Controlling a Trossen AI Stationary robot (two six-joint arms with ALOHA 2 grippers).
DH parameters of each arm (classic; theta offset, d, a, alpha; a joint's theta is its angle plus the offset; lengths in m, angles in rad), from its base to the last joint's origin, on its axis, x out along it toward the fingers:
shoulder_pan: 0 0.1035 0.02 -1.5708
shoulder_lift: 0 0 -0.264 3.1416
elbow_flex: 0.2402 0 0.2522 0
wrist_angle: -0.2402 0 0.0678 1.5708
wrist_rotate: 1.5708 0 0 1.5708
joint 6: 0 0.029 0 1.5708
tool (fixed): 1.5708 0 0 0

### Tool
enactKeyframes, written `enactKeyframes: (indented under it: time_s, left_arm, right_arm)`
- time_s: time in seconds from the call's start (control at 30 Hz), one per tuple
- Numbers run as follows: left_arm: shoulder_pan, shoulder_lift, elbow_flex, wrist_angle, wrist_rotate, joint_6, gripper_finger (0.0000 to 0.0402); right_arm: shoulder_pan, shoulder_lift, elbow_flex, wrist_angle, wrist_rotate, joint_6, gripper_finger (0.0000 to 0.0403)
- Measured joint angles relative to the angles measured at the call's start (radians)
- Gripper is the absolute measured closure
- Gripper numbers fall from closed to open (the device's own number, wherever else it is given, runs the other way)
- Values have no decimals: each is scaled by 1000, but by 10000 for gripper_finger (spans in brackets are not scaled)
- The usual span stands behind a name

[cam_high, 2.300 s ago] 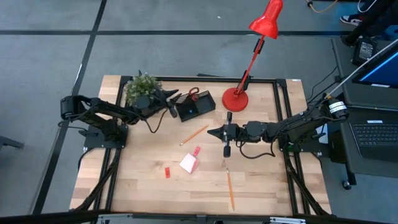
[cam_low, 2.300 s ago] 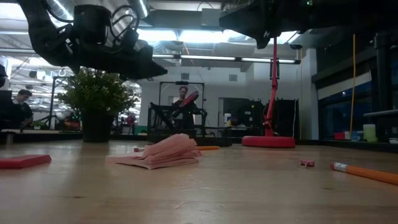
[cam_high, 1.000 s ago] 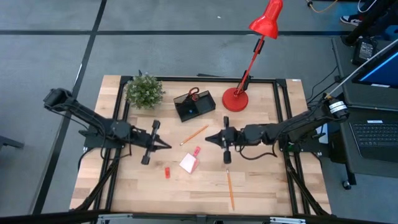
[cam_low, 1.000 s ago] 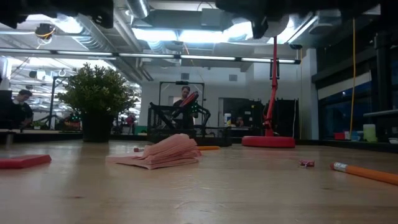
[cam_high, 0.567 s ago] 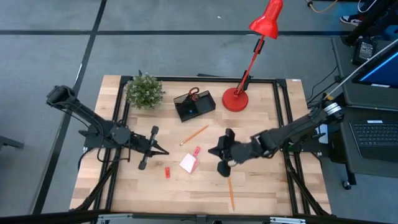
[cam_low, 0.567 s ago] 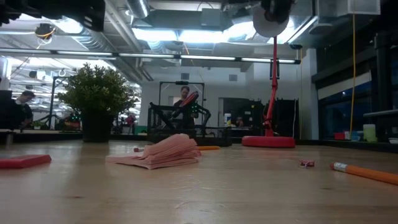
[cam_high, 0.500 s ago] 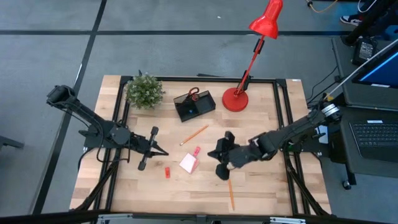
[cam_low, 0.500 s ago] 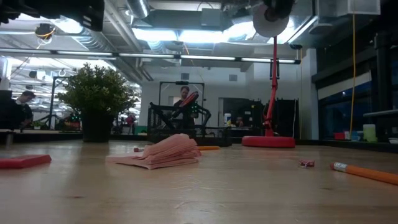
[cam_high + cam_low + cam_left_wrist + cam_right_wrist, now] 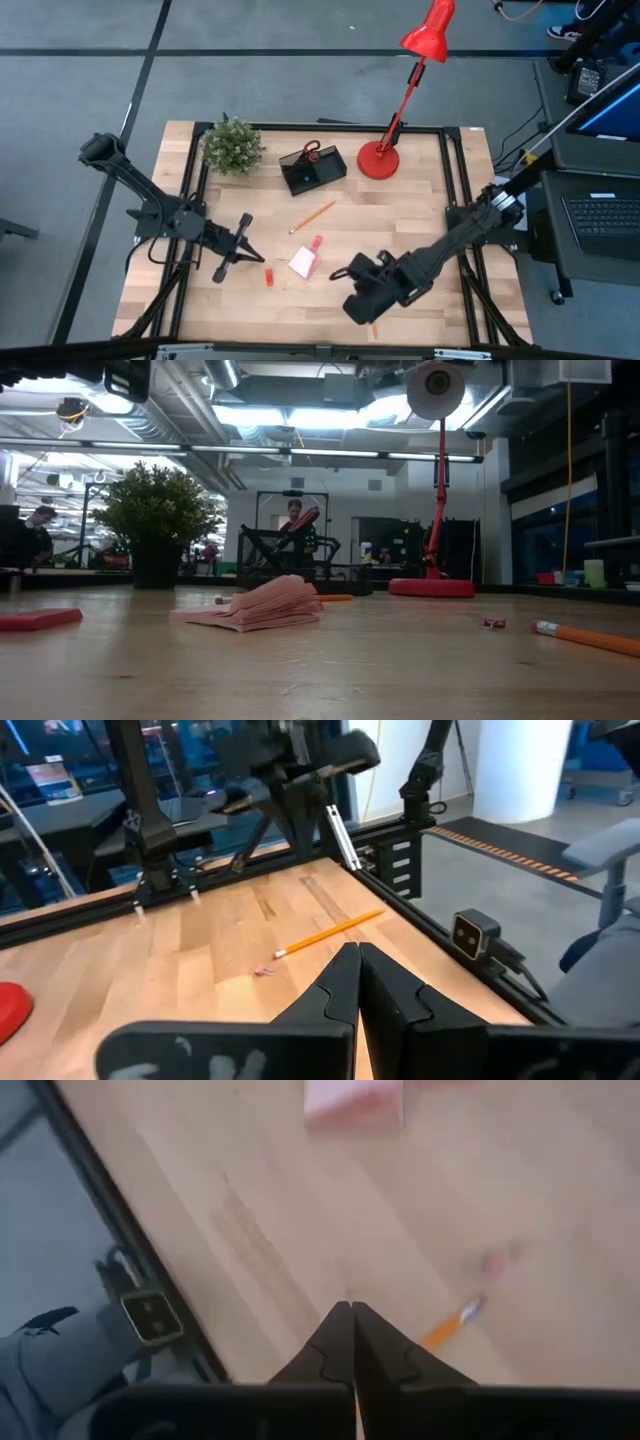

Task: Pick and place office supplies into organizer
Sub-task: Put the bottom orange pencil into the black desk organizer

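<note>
The black organizer (image 9: pixel 313 170) stands at the far middle of the table with red-handled scissors (image 9: pixel 312 152) in it. Loose on the wood lie an orange pencil (image 9: pixel 313 215), a pink block (image 9: pixel 317 242), the note pad (image 9: pixel 303 262) and a red block (image 9: pixel 269 277). A second orange pencil (image 9: pixel 373 325) lies near the front edge, partly under my right arm. My left gripper (image 9: pixel 260 257) is shut and empty, left of the red block. My right gripper (image 9: pixel 337 272) is shut and empty, right of the note pad and above the table; its wrist view shows the pencil's tip (image 9: pixel 452 1323).
A green potted plant (image 9: pixel 232 147) stands at the far left, and a red lamp's round base (image 9: pixel 378 160) stands right of the organizer. A black frame (image 9: pixel 455 180) runs along the table's edges. A tiny pink scrap (image 9: pixel 492 623) lies on the wood near the front pencil (image 9: pixel 590 638).
My right gripper has swung toward the table's near edge, from beside the far pencil to right of the note pad, its arm now slanting across the front right. My left gripper has shifted a good way toward the near edge. The left has closed; the right has stayed shut. No object has moved.
</note>
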Motion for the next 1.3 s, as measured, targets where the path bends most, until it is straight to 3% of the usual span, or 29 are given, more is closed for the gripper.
enactKeyframes:
  time_s: [0.4, 0.77, 1.0, 1.3]
  left_arm:
    - [-16, 1, 0, -10, -5, 3, 400]
    - [-16, 1, 0, -39, -6, 2, 400]
    - [-16, 1, 0, -44, -7, 1, 400]
    - [-16, 1, 0, -51, -6, 0, 400]
  right_arm:
    - [50, 62, 1, -68, -98, 339, 390]
    - [48, 140, 0, -101, -105, 361, 350]
    - [51, 191, 0, -97, -130, 452, 303]
    - [42, 257, -1, -133, -123, 454, 239]
